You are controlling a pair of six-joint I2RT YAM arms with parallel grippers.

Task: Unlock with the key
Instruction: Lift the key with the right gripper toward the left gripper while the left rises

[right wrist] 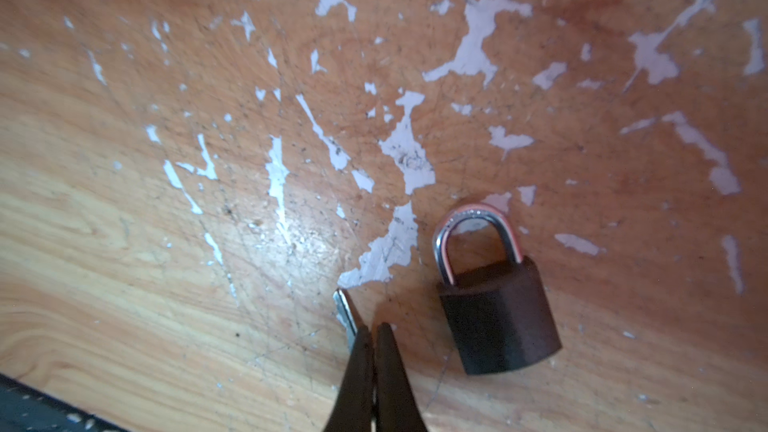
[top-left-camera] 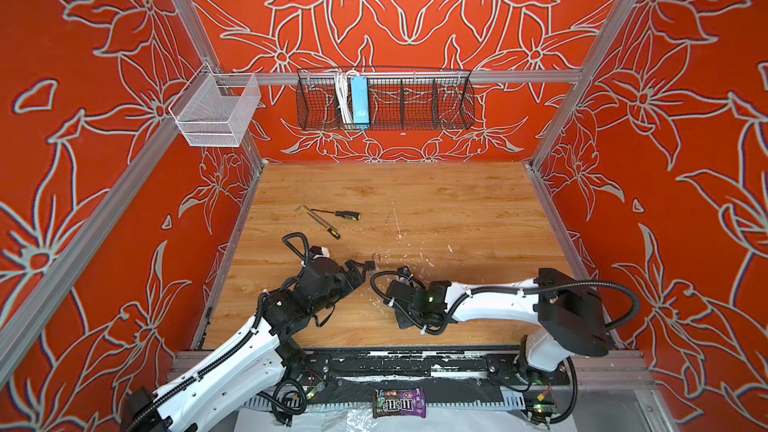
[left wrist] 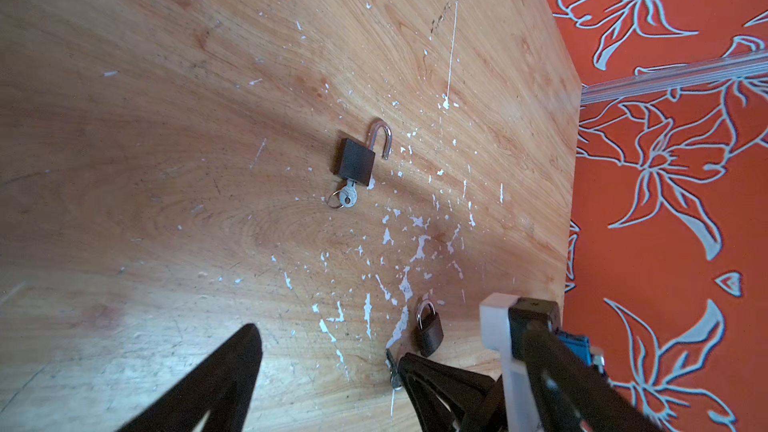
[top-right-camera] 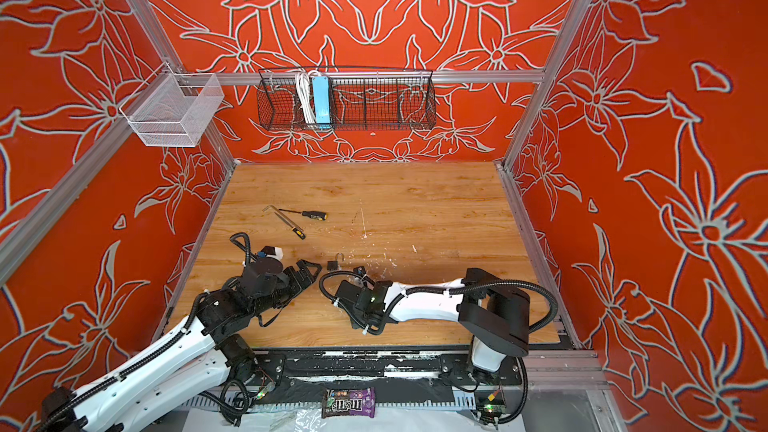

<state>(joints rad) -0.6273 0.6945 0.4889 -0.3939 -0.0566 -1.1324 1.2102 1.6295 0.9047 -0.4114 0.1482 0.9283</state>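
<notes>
The right gripper (right wrist: 372,332) is down at the table (right wrist: 124,243) with its two fingers pressed together. A small silver key (right wrist: 345,311) pokes out from behind the outer side of one finger (whether it is pinched or only lying against that finger I cannot tell). Just beside the fingertips, on the side away from the key, a closed padlock (right wrist: 496,309) lies flat, clear of the gripper.

The left gripper (top-left-camera: 360,273) hangs low nearby, pointing toward the right arm, its fingers spread wide with nothing between them. Just past its fingertips, toward the back wall, an open padlock (left wrist: 356,162) lies flat, its metal loop swung out, with a second key (left wrist: 347,199) on a small ring in its keyhole. The wood around both locks is chipped white.

Farther back and to the left lie a black-handled screwdriver (top-left-camera: 347,215) and another small tool (top-left-camera: 328,229). On the back wall a black wire basket (top-left-camera: 415,105) holds a blue power strip (top-left-camera: 358,99); a white mesh basket (top-left-camera: 216,118) hangs at the left corner. A candy bag (top-left-camera: 399,403) sits at the front edge.
</notes>
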